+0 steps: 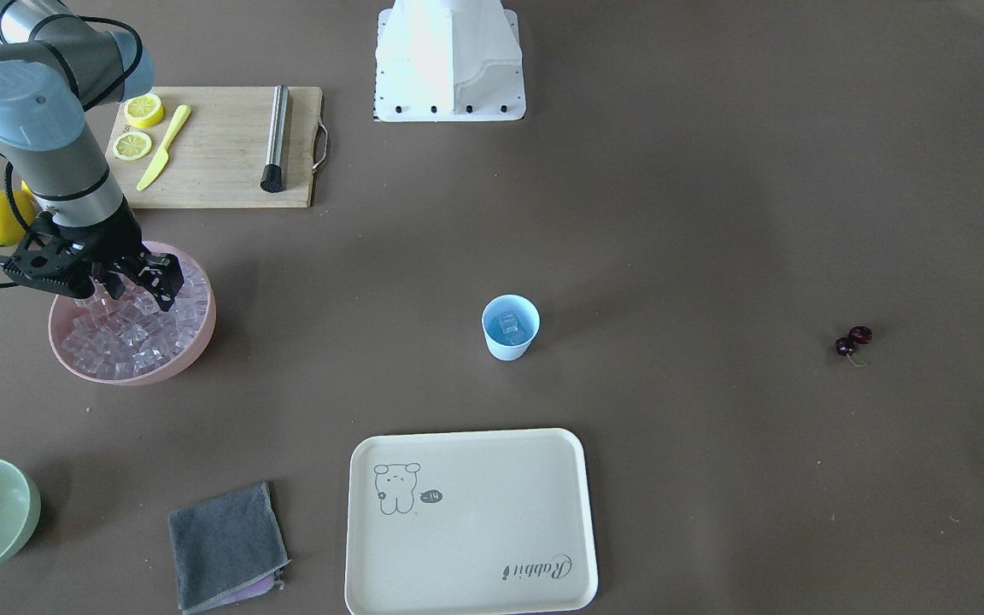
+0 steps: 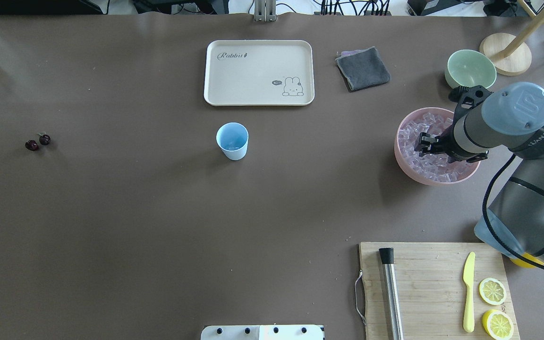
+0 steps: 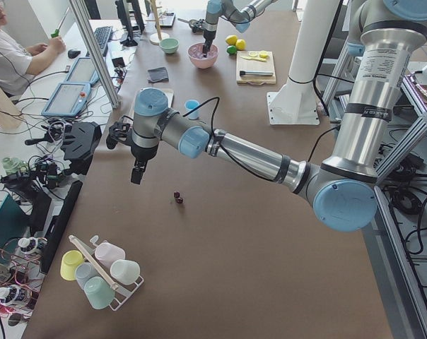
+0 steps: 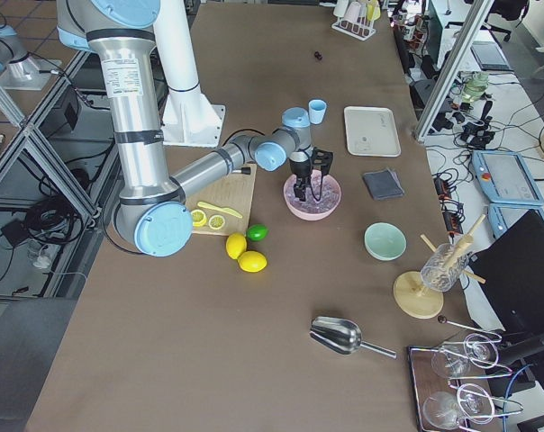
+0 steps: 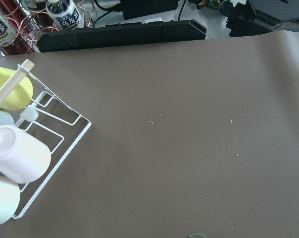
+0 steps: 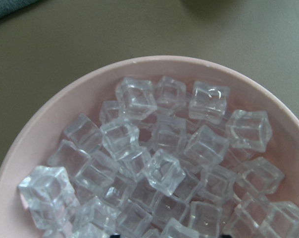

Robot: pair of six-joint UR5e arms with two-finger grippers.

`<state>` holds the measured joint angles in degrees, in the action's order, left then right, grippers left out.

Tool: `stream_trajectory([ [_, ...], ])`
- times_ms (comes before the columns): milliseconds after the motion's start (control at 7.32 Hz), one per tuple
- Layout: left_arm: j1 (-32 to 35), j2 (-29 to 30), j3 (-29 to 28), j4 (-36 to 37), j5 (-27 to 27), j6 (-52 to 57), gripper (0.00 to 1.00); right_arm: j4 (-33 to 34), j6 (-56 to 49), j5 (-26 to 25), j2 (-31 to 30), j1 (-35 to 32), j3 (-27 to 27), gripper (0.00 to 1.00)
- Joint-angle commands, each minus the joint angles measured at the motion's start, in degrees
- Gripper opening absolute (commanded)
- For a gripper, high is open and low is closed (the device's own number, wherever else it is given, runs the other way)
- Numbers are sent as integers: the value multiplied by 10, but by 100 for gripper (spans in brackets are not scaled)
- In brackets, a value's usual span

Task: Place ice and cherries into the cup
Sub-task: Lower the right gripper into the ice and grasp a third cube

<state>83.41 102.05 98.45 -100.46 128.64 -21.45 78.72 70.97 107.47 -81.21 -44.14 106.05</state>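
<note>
Pinching one glossy cube out of the heap is where this could slip. The ice (image 6: 164, 171) lies packed and faceted in the pink bowl (image 1: 202, 342), so a cube may squirt sideways out of the claw, or two may wedge together and one drop onto the surface (image 1: 714, 213) on the way to the cup (image 1: 510, 327). The cup stands well apart, mid-surface, with what looks like one cube inside. The right claw (image 1: 135, 295) points down into the bowl, fingers spread and seemingly released, tips just above the cubes. The left claw (image 3: 137, 176) hangs pointing down near the cherries (image 1: 852, 340), apart from them; whether it is released or clenched I cannot tell
</note>
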Motion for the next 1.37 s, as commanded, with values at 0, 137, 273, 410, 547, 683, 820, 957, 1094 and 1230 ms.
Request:
stream_trajectory([
  [0,0,-8,-1,-19,-1,-2,98,0,7,-9,-3,8,-2,67],
  [137,0,-8,0,-19,-1,-3,98,0,7,-9,-2,8,-5,67],
  [273,0,-8,1,-19,-1,-4,98,0,7,-9,-3,8,-6,67],
  [410,0,-7,1,-19,-1,-4,98,1,7,-11,-4,8,-7,67],
  [547,0,-7,1,-20,-1,-4,98,0,7,-19,-8,9,-9,66],
  [683,0,-6,2,-21,-1,-5,98,1,7,-20,-7,9,-10,51],
  [820,0,-6,3,-21,-1,-6,98,1,7,-19,-4,9,-16,19],
  [957,0,-6,4,-21,-1,-7,98,1,7,-20,0,10,-22,0],
  [1094,0,-5,4,-21,0,-7,98,1,7,-21,-1,9,-22,0],
  [1230,0,-4,4,-21,-1,-7,98,1,6,-20,-1,8,-17,0],
])
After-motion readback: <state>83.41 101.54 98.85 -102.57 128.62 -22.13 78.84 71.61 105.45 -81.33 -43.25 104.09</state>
